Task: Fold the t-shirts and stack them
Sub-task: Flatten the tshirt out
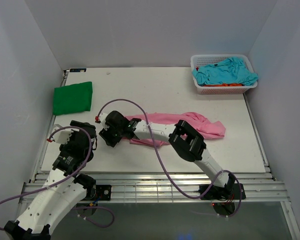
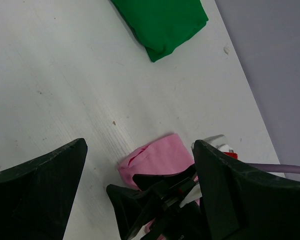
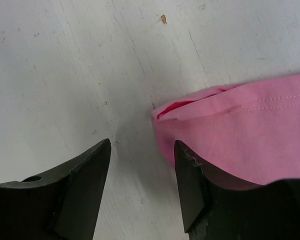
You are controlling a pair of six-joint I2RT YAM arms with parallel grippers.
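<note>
The large pink t-shirt (image 1: 195, 126) lies bunched in a long strip across the table's middle. Its left end shows in the left wrist view (image 2: 157, 156) and the right wrist view (image 3: 240, 135). My right gripper (image 1: 107, 136) is open at that end (image 3: 142, 150); one finger rests over the pink hem, the other over bare table. It holds nothing. My left gripper (image 1: 86, 129) is open and empty just left of it (image 2: 140, 145). The bright green t-shirt (image 1: 73, 97) lies folded at the far left (image 2: 162, 22). Turquoise (image 1: 225, 72) and orange (image 1: 227, 85) t-shirts lie in the basket.
The white mesh basket (image 1: 225, 90) stands at the table's back right corner. The right arm (image 1: 190, 140) stretches leftward over the pink shirt, with its purple cable (image 1: 120, 102) looping above. My right gripper (image 2: 155, 205) is beyond the left fingers.
</note>
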